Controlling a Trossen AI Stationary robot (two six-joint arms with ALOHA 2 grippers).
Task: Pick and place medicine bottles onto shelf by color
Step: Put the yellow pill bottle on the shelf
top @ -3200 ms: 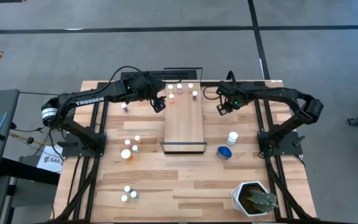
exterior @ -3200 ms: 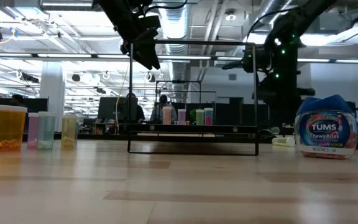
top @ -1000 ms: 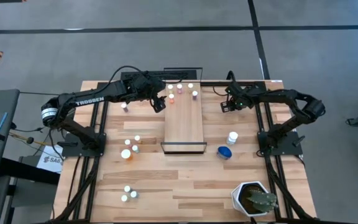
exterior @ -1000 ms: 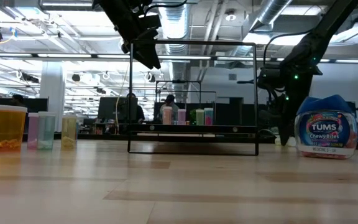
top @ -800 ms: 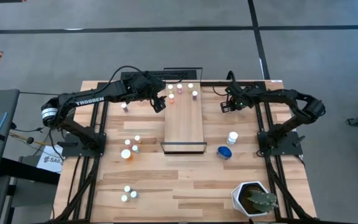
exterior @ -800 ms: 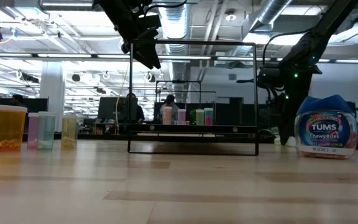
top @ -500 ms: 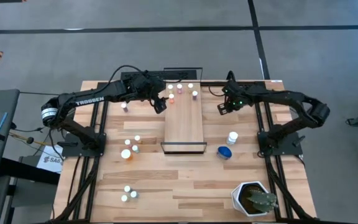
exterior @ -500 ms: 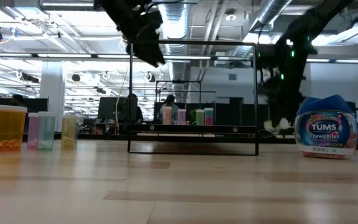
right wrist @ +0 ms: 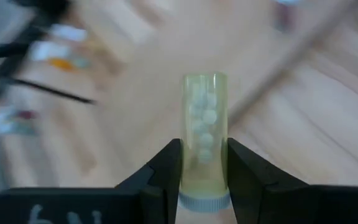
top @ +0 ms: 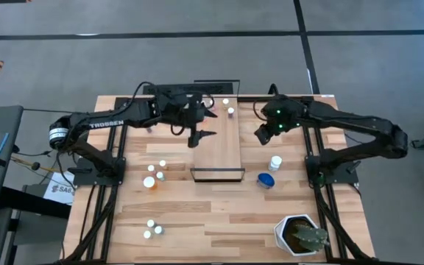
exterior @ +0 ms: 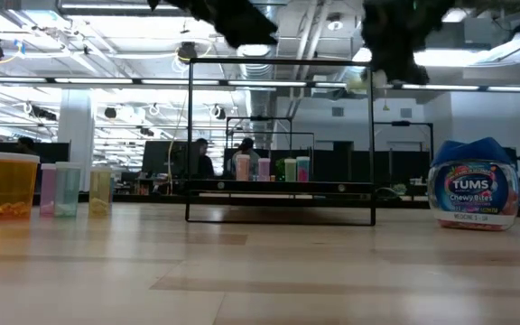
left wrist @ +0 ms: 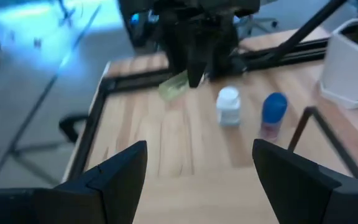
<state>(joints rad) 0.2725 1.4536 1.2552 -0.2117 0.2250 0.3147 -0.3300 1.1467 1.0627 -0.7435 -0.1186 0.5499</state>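
My right gripper (top: 259, 137) hangs high over the table right of the shelf (top: 219, 151), shut on a yellowish medicine bottle (right wrist: 204, 118) with white pills inside. My left gripper (top: 201, 137) stands open above the shelf's left edge, holding nothing; its wrist view shows its spread fingers (left wrist: 123, 171). Small white-capped bottles (top: 228, 107) stand at the shelf's far end, partly hidden by my left arm. A white bottle (top: 274, 163) and a blue one (top: 266, 179) stand on the table right of the shelf. My right gripper pinches the yellowish bottle between its two fingers by its sides near the white cap end (right wrist: 204, 186). The bottle lies along the fingers, its body reaching out past the fingertips. The gripper slants downward, and the bottle (left wrist: 174, 84) hangs tilted, clear of the table.
More small bottles stand left of the shelf (top: 153, 175) and near the left front (top: 152, 229); the low view shows orange and pale ones (exterior: 9, 185). A white plant pot (top: 300, 235) sits at the near right corner. Bare planks lie before the shelf.
My right gripper has risen from the table at the far right with the yellowish bottle, lifting it clear, and has swung toward the near edge and the shelf. My left gripper has turned and moved a little toward the right and near edges, over the shelf, staying open.
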